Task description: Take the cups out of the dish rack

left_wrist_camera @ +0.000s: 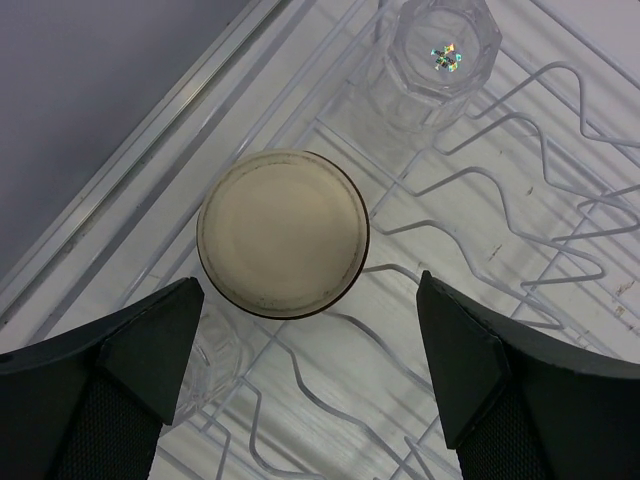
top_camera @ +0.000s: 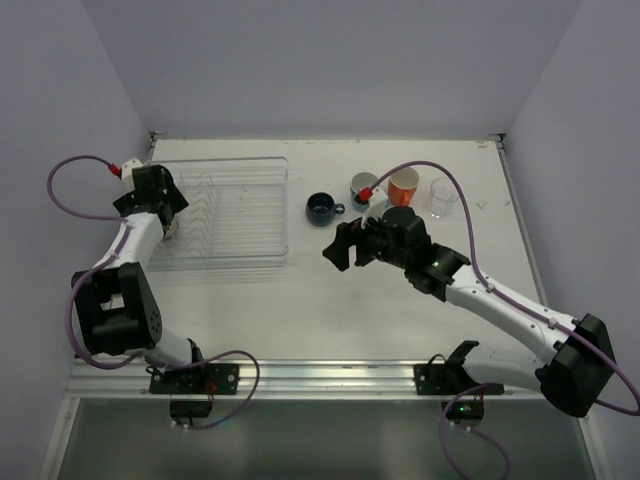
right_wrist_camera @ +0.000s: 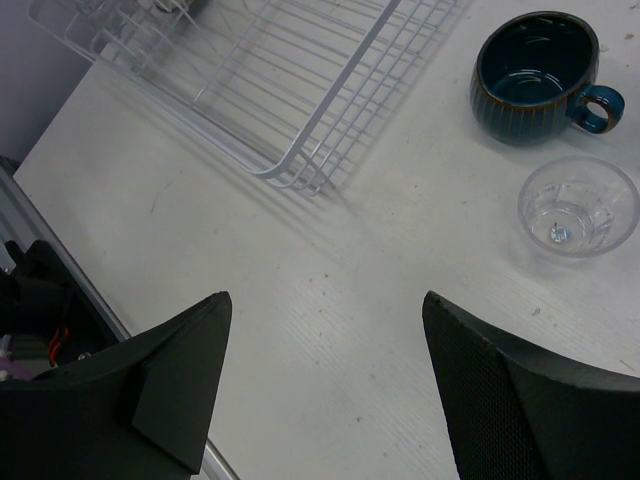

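The dish rack [top_camera: 235, 215] is an open rack of white wires at the table's left. My left gripper [top_camera: 165, 218] hovers open over its left end. In the left wrist view, an upturned tan cup [left_wrist_camera: 283, 233] sits just beyond the open left gripper [left_wrist_camera: 310, 290], with clear plastic cups at the top [left_wrist_camera: 435, 55] and lower left [left_wrist_camera: 212, 355]. On the table stand a dark-blue mug [top_camera: 322, 208], light-blue mug [top_camera: 362, 187], orange mug [top_camera: 403, 185] and clear cup [top_camera: 444, 195]. My right gripper [top_camera: 345, 247] is open and empty above bare table [right_wrist_camera: 327, 298], right of the rack.
The right wrist view shows the rack's near corner [right_wrist_camera: 290, 170], the dark-blue mug [right_wrist_camera: 535, 75] and a small clear cup [right_wrist_camera: 578, 205] upright beside it. The table's metal front rail [top_camera: 320, 375] runs along the near edge. Walls close in at left, right and back.
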`<state>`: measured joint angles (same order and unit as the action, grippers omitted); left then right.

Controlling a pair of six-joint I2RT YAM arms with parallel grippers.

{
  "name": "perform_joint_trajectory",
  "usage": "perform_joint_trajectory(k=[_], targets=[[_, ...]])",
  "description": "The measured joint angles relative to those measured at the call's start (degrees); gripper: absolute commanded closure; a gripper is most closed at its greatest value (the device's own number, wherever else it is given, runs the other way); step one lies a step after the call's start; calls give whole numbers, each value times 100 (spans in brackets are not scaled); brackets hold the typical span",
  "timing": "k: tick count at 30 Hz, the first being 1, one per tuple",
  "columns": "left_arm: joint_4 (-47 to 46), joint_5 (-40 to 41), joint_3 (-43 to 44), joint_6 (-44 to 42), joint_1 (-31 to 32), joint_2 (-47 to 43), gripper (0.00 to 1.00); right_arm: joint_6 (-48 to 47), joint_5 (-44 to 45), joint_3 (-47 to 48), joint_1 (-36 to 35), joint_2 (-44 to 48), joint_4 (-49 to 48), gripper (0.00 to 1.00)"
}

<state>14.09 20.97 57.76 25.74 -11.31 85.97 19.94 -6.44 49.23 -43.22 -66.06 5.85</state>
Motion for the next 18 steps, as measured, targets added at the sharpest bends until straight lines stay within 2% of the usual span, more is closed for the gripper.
perform_joint_trajectory(k=[7,12,18], targets=[[-79,48,129,-24,-4,295,10,0,-66,0,0,-33,-22,21],[-129,118,129,-44,-15,341,18,2,-70,0,0,-46,-33,21],[-291,166,179,-90,-20,417,20,4,-76,0,0,-149,-31,21]])
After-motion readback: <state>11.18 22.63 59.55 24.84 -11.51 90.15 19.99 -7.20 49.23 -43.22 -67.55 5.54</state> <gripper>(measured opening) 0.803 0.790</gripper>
